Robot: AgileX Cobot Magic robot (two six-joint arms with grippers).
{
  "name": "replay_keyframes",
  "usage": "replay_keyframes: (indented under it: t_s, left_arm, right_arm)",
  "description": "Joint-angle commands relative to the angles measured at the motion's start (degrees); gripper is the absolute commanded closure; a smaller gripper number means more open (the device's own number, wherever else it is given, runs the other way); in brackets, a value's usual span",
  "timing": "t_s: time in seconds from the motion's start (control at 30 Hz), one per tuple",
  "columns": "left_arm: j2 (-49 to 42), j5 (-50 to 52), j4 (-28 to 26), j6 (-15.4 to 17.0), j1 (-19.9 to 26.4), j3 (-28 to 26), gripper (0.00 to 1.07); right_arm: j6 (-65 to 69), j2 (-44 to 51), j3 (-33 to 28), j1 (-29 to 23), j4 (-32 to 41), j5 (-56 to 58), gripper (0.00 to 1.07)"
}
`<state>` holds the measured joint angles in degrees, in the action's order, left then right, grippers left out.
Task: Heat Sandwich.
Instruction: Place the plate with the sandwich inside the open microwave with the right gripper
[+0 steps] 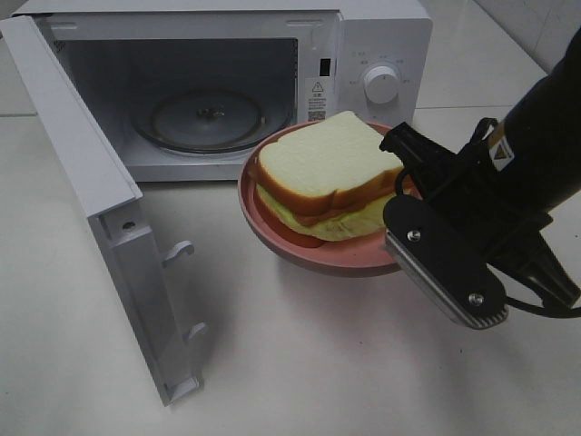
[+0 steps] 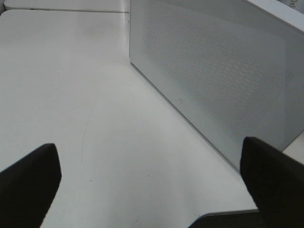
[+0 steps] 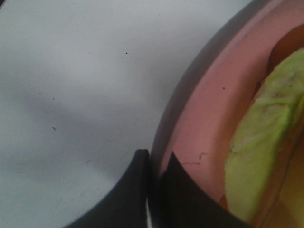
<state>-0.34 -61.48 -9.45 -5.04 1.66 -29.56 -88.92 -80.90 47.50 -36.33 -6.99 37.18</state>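
Two notes. Door (image 1: pixel 82 182) open at left, turntable (image 1: pixel 207 118) bare; sandwich (image 1: pixel 327 173) rides its pink plate (image 1: pixel 300 252) just outside the cavity, so I should keep it level and clear the sill. My left jaws: spread wide, empty, beside the microwave (image 2: pixel 213 71). My right jaws: pinched shut on the plate rim.

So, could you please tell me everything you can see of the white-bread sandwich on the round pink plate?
The small sandwich has two thick white bread slices with tan-brown crust and a pale green leafy layer between. It lies flat and whole on the round pink plate, narrower than it; only the plate touches it. The black right gripper is shut on the plate's rim beside it, outside the open white microwave.
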Motion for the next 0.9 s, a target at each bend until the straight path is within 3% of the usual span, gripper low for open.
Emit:
replay_keyframes:
  t_s: [0.03, 0.53, 0.9]
  left_arm:
    - [-0.92, 0.17, -0.4, 0.11, -0.06, 0.11, 0.1]
    - [-0.92, 0.17, -0.4, 0.11, -0.06, 0.11, 0.1]
    - [-0.92, 0.17, -0.4, 0.11, -0.06, 0.11, 0.1]
  right_arm:
    - [-0.74, -1.72, 0.06, 0.11, 0.57, -4.01, 1.07]
    - [-1.89, -2.98, 1.72, -0.69, 0.46, -7.68, 1.07]
    - [-2.29, -9.05, 7.56, -2.41, 2.64, -7.45, 1.07]
